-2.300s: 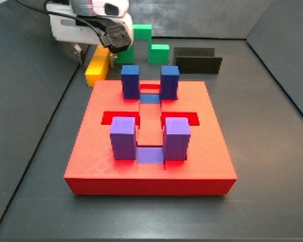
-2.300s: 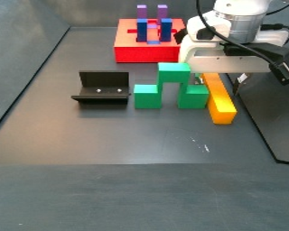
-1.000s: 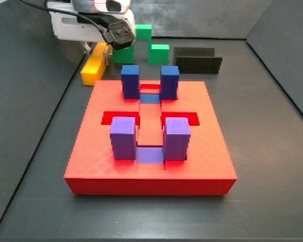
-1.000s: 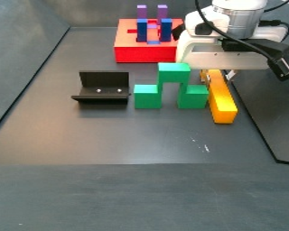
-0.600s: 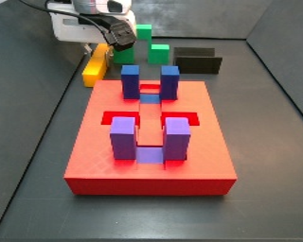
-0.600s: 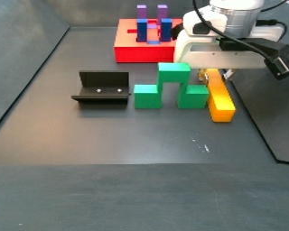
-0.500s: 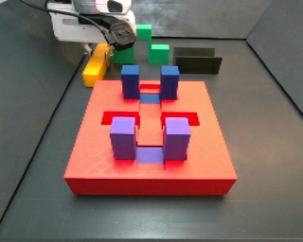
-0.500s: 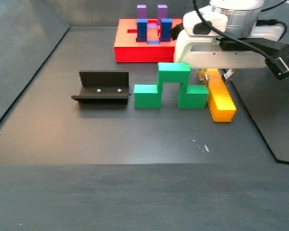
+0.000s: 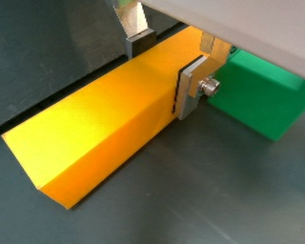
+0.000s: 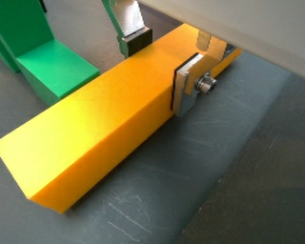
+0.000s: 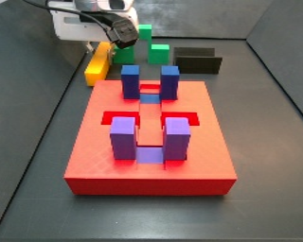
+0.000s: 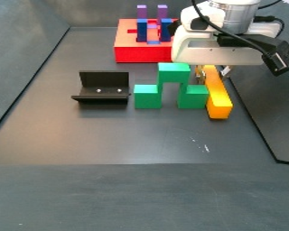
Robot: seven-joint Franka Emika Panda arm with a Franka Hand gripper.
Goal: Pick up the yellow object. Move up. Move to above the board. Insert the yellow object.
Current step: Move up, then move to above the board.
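The yellow object is a long yellow-orange bar, seen in both wrist views. My gripper straddles it near its middle and is shut on it, with a silver finger pressed on each long side. In a side view the bar hangs under the gripper, just off the floor beside the green stepped block. The red board with upright blue and purple blocks lies apart from it; the bar is beyond its far left corner.
The green stepped block sits close beside the held bar. The dark L-shaped fixture stands to the left of the green blocks. Dark walls enclose the floor.
The gripper has risen slightly with the yellow bar, which has come a little off the floor. Nothing else has moved.
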